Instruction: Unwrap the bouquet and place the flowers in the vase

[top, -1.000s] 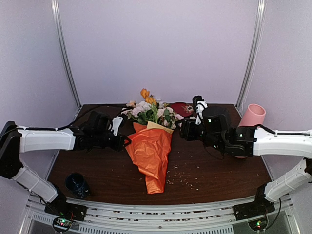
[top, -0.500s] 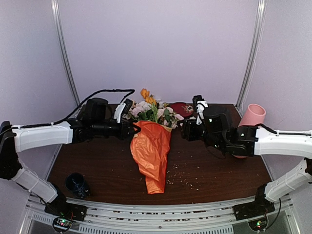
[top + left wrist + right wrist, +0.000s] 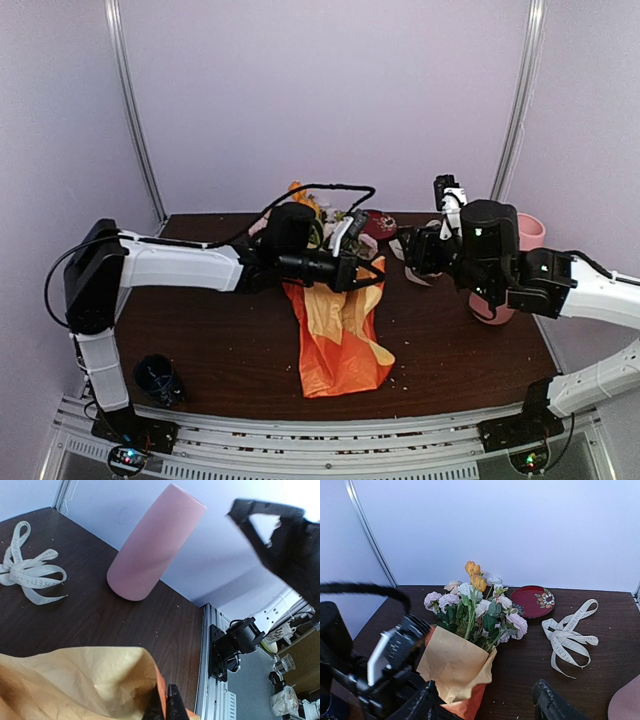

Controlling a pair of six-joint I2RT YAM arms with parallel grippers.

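Observation:
The bouquet's orange and tan paper [image 3: 335,335] lies spread open mid-table, with the flowers [image 3: 475,610] still sticking out of its far end. Reaching across from the left, my left gripper [image 3: 358,270] is shut on the paper's right edge; in the left wrist view its jaws [image 3: 167,699] pinch the orange rim. The pink vase [image 3: 155,545] stands upright at the back right, partly behind my right arm [image 3: 530,232]. My right gripper [image 3: 412,250] hovers open to the right of the bouquet, its fingers [image 3: 427,702] wide apart and holding nothing.
The loose cream ribbon [image 3: 567,635] lies on the table between the bouquet and the vase. A dark red dish [image 3: 532,601] sits at the back, and a small dark blue cup [image 3: 157,377] near the front left. Crumbs dot the brown table [image 3: 200,330].
My left gripper closed on the paper's edge and swung right across the bouquet, pulling the wrap open and wider. The right arm drew back to the right, toward the vase.

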